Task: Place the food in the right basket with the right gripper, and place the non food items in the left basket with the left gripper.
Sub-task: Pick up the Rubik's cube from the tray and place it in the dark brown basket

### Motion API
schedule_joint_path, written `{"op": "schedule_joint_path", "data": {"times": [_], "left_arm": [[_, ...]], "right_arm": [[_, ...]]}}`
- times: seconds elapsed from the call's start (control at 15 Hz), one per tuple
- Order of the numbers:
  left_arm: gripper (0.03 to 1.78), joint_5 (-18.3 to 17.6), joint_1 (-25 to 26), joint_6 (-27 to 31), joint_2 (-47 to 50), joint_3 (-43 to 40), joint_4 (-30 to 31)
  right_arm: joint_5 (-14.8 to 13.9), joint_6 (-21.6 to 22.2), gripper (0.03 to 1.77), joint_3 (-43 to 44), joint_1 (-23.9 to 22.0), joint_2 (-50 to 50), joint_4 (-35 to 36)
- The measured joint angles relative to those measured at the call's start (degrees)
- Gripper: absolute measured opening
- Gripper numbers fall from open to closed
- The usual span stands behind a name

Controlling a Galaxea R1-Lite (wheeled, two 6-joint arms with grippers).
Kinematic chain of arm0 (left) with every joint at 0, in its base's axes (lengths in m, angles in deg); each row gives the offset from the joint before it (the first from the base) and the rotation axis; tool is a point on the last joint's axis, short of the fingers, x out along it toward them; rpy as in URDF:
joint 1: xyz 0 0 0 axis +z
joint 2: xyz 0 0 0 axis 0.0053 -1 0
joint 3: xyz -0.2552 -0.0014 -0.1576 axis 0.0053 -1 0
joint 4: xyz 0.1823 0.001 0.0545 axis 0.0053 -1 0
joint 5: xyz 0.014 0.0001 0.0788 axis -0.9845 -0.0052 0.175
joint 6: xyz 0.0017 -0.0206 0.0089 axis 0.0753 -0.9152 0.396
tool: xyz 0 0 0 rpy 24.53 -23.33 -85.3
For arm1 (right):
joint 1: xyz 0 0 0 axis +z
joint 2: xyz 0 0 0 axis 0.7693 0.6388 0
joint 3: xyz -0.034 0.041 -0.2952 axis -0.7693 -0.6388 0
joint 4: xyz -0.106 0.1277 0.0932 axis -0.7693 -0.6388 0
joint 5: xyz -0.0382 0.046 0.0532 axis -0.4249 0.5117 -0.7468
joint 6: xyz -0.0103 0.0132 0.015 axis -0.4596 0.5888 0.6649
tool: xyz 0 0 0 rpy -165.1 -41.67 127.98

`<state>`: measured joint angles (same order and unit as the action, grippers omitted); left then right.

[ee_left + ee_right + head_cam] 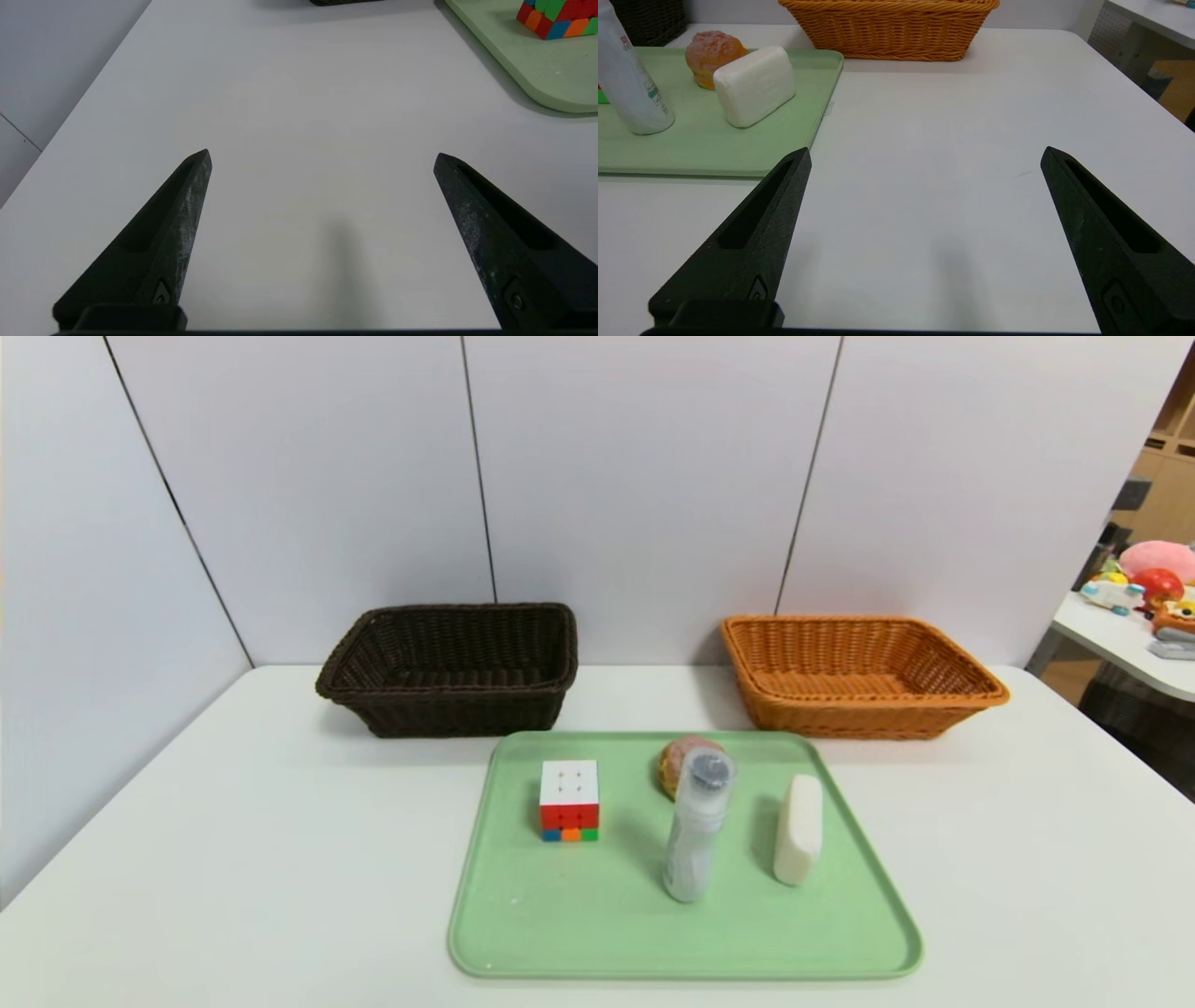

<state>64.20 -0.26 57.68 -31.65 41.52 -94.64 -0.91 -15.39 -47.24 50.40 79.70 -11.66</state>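
Counting what sits before us, we find two baskets, one tray and four things on it: the dark brown basket [448,665] stands at the far left of the white table [233,840] and the orange basket [859,674] at the far right, well apart, with the green tray [579,933] near and between them. On the tray we see one puzzle cube [569,800] to the left, white face up; one bread roll [680,761] at the far edge, partly hidden behind one clear bottle [698,826] that stands upright with its cap upward; and one white soap bar [799,828] to the right, lying with its long axis running near to far. Our left gripper [322,156] hovers over bare table left of the tray, its fingers [182,205] spread wide and holding nothing. Our right gripper [924,154] hovers over bare table right of the tray, likewise spread wide, gripping nothing and touching nothing
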Motion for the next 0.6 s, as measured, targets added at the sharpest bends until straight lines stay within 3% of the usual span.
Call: {"op": "schedule_joint_path", "data": {"times": [0.33, 0.6], "left_arm": [[1.69, -1.0, 0.0, 0.5, -0.3, 7.5, -11.8], [1.69, -1.9, 0.0, 0.2, -5.7, 13.4, -13.1]], "right_arm": [[0.5, 0.3, 1.7, 5.6, 0.0, 0.0, -5.8], [3.2, 0.3, 1.7, 12.1, 0.0, 1.6, -14.7]]}}
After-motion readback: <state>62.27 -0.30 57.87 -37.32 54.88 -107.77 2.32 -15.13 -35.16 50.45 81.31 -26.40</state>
